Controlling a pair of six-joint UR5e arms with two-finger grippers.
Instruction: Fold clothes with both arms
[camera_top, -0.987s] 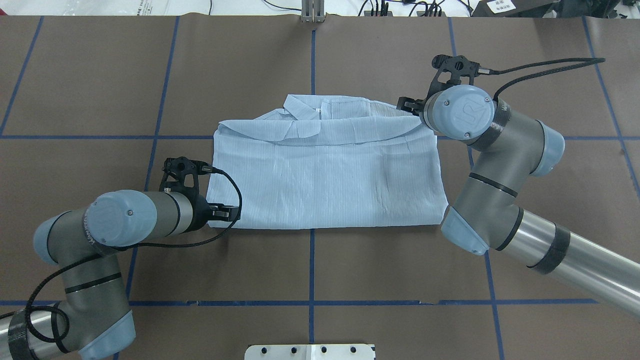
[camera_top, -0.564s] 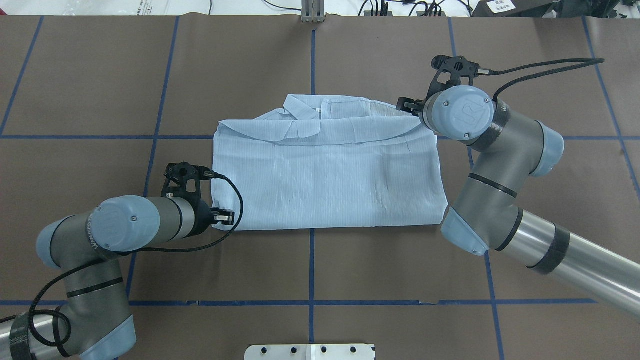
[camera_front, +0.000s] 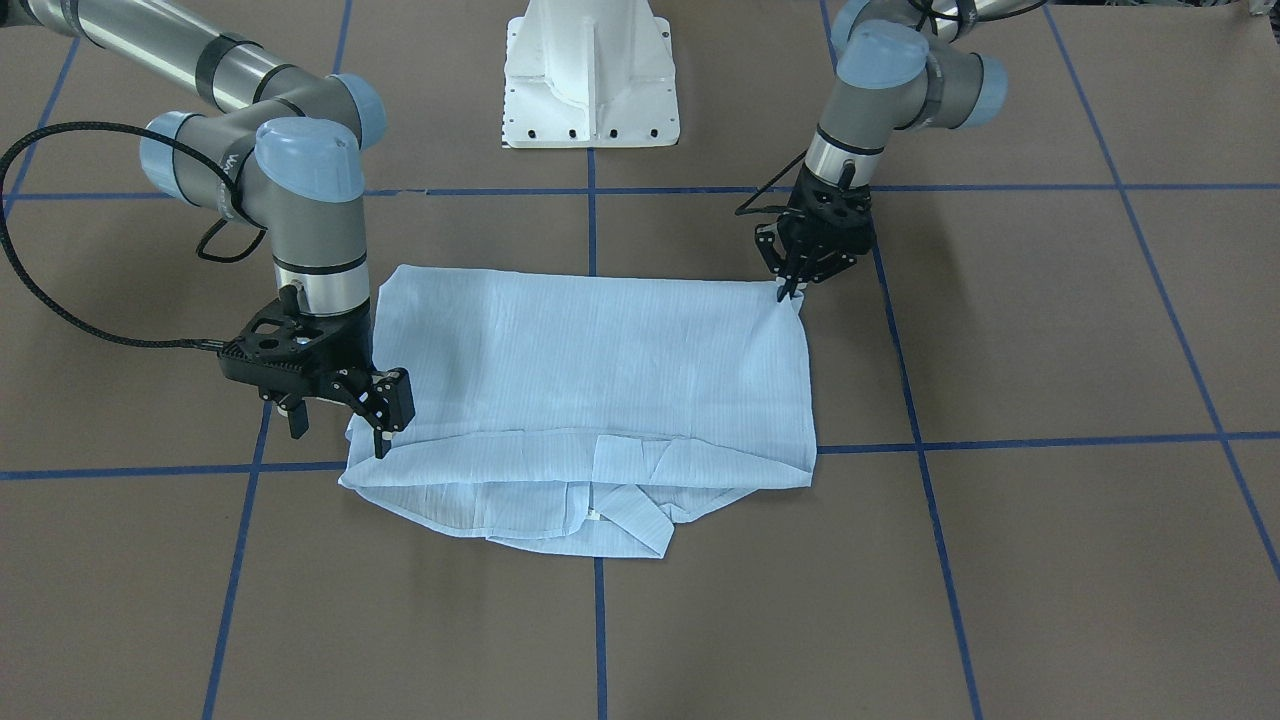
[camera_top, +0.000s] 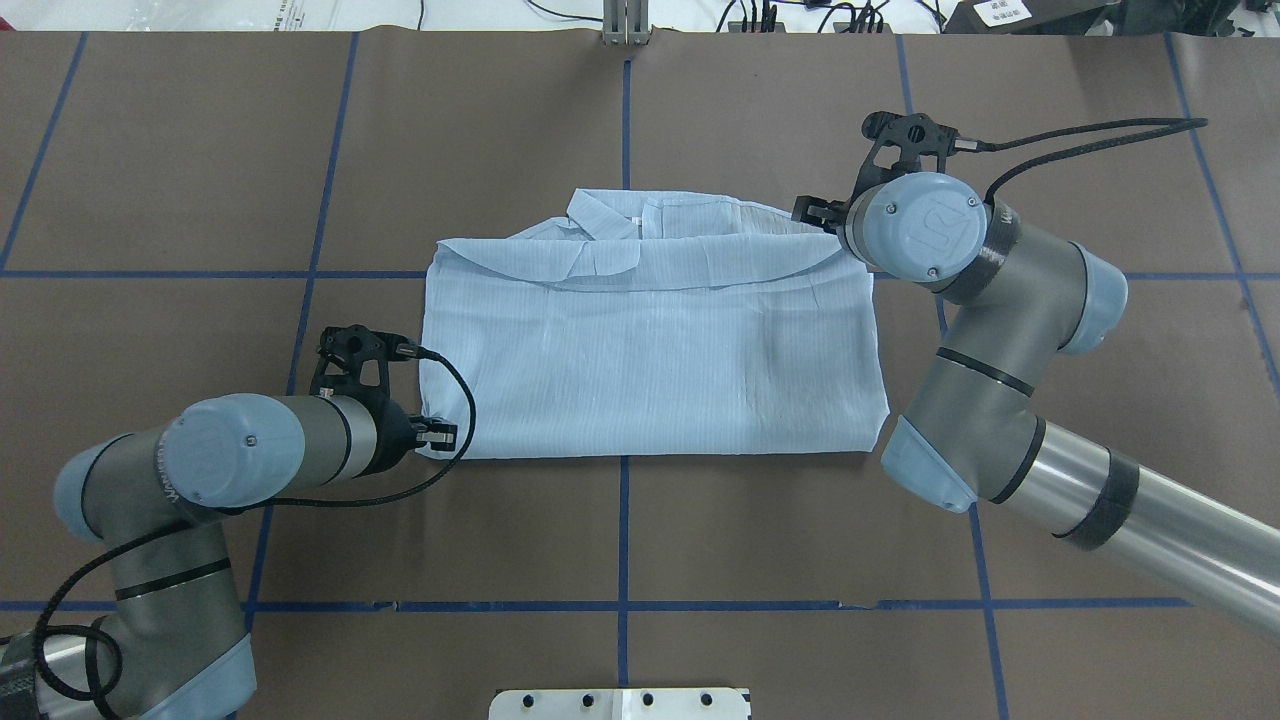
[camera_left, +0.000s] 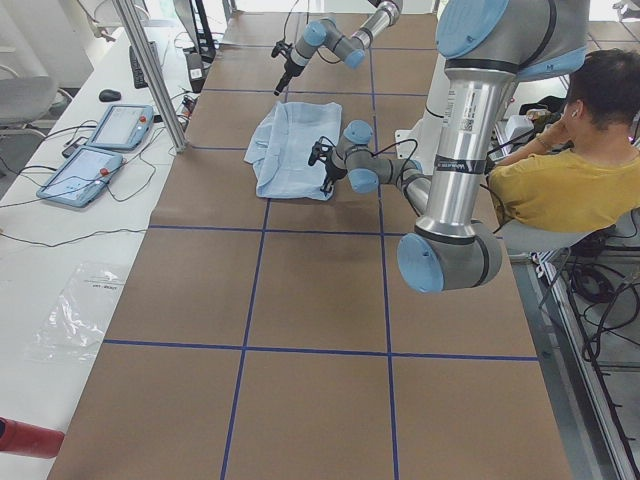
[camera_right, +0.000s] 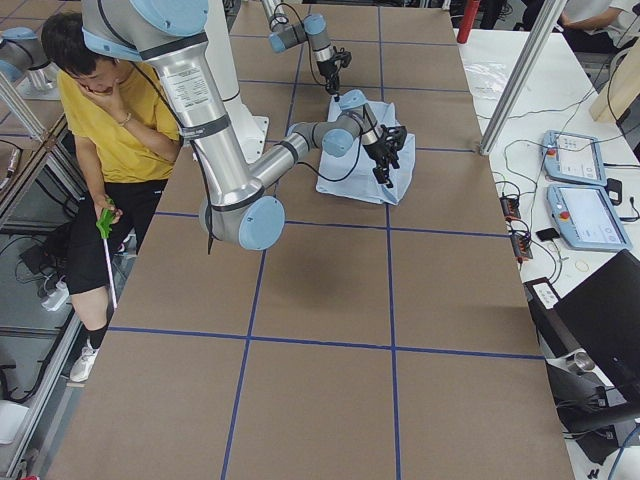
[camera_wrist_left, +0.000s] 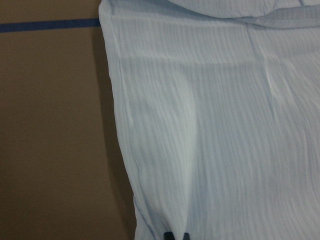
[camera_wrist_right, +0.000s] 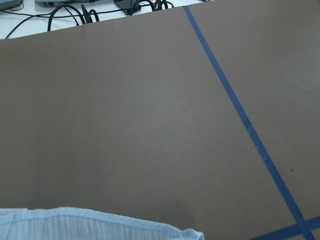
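In the middle of the tabletop (camera_top: 200, 150), squarely before the robot, the shirt (camera_top: 650, 360) lies flat as a wide rectangle. I judge you are well past halfway: no sleeve hangs loose, and the curved hem (camera_top: 700, 282) is laid up over the body to just short of the collar (camera_top: 600, 215). What seems left is at least one more fold across the width, plus some smoothing of the wrinkles. The shirt's long axis runs side to side, from the robot's left to its right. The collar points away from the robot, toward your side of the tabletop, and the straight folded edge lies nearest the robot. The left fingers (camera_top: 440, 436) sit low at the near left corner, pinched together on the cloth there. The right fingers (camera_front: 383, 432) stand at the far right corner; they look parted and hold nothing. Their wrist view shows only the shirt's edge and bare tabletop, so take that as likely, not certain
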